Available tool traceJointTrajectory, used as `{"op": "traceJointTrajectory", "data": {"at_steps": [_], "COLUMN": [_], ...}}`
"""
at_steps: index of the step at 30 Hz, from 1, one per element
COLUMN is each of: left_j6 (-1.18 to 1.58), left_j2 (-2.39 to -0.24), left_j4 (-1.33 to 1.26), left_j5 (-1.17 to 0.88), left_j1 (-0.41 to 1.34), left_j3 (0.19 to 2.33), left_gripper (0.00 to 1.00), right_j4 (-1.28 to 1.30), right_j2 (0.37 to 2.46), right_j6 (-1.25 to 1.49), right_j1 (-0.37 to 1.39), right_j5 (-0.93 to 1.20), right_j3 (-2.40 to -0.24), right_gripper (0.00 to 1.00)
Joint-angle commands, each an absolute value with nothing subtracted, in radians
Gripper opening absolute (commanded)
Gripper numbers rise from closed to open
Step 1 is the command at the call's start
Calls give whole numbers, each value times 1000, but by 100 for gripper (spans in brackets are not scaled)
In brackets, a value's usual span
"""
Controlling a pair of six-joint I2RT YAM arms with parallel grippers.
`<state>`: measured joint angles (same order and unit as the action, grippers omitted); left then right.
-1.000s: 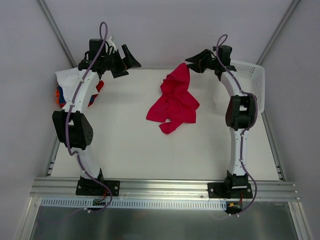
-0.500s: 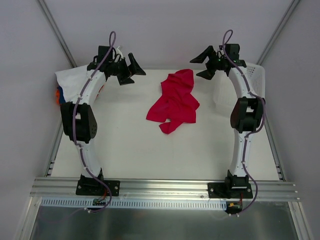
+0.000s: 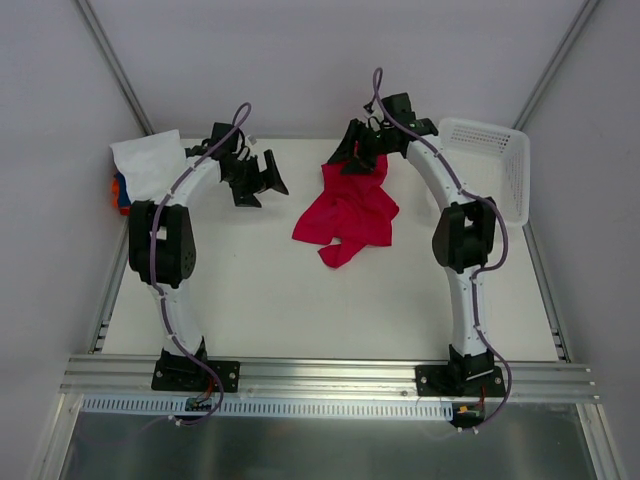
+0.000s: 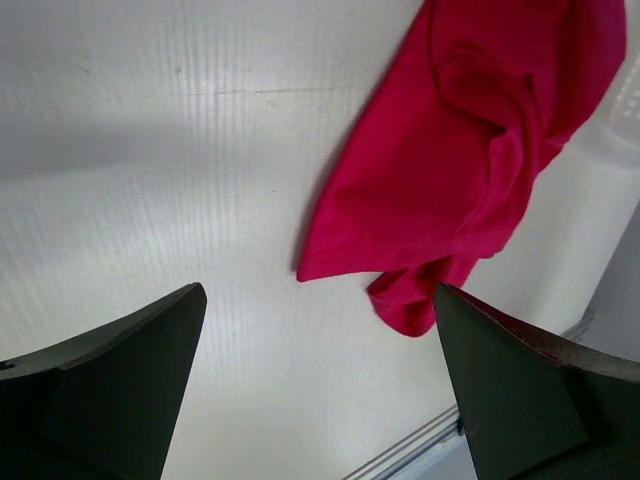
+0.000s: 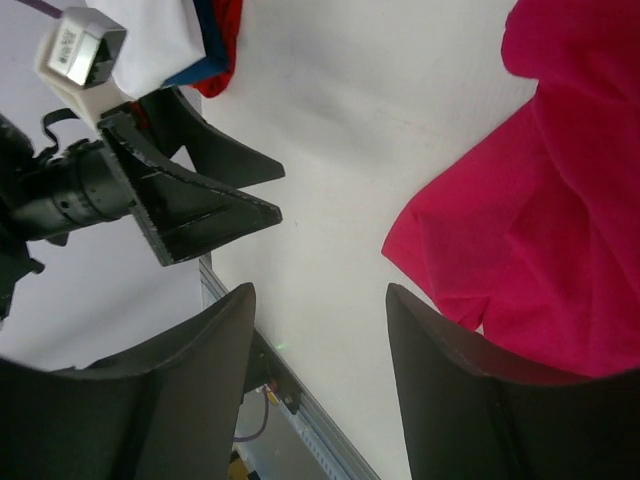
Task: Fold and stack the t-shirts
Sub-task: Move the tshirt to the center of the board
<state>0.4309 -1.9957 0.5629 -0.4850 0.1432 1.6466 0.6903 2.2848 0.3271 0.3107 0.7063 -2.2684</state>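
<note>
Crimson-red crumpled cloth t-shirt [image 3: 348, 212] lies bunched. My left gripper [image 3: 258, 182] gapes wide, my right gripper [image 3: 358, 160] is part open, both empty. Risk, in my judgement: the right one pinches several layers, dragging folds.

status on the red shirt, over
Left gripper open, empty, beside red shirt. Right gripper open, above its far end. Shirt crumpled, unfolded. Nothing blocking.
</note>
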Motion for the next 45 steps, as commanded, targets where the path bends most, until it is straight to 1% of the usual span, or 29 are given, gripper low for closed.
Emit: {"op": "traceJointTrajectory", "data": {"at_steps": [1,8,11,12,13,14,15,16,17,22,24,25,29,38,43,45], "left_j6": [356,318,299,290,285,278,270,265,259,252,247,245,241,252,255,256], "left_j2": [-1899,-1855,-1830,-1822,-1809,-1802,-1795,-1790,-1783,-1767,-1763,-1758,-1756,-1759,-1724,-1712], "left_j4": [597,620,632,644,652,658,664,675,678,696,698,703,707,733,750,752], "left_j5": [-423,-410,-394,-387,-365,-348,-335,-318,-313,-305,-299,-295,-287,-301,-304,-298], "left_j1": [149,169,169,170,173,175,176,178,176,178,176,176,176,178,178,179], "left_j3": [1609,1537,1525,1525,1526,1528,1528,1526,1525,1514,1506,1505,1506,1536,1509,1496], "left_gripper": [99,99,99,99,99,99,99,99,99,99,99,99,99,99,99,99], "right_j4": [744,718,663,657,657,682,702,721,753,811,830,834,853,830,743,694], "right_j2": [2303,2336,2368,2376,2400,2413,2424,2434,2436,2407,2387,2381,2372,2445,2430,2410], "right_j6": [310,302,302,305,304,293,258,238,218,65,17,-32,-80,-159,-204,-213], "right_j1": [328,359,360,360,360,362,365,371,374,394,416,420,440,463,511,529], "right_j5": [681,643,628,620,612,577,546,519,447,275,207,187,120,19,-61,-78], "right_j3": [-2307,-2298,-2299,-2304,-2334,-2357,-2381,-2396,-2413,-2401,-2399,-2405,-2442,-2540,-2519,-2465], "right_gripper": [56,57,62,61,59,54,54,57,63,66,69,69,72,75,79,80]}}
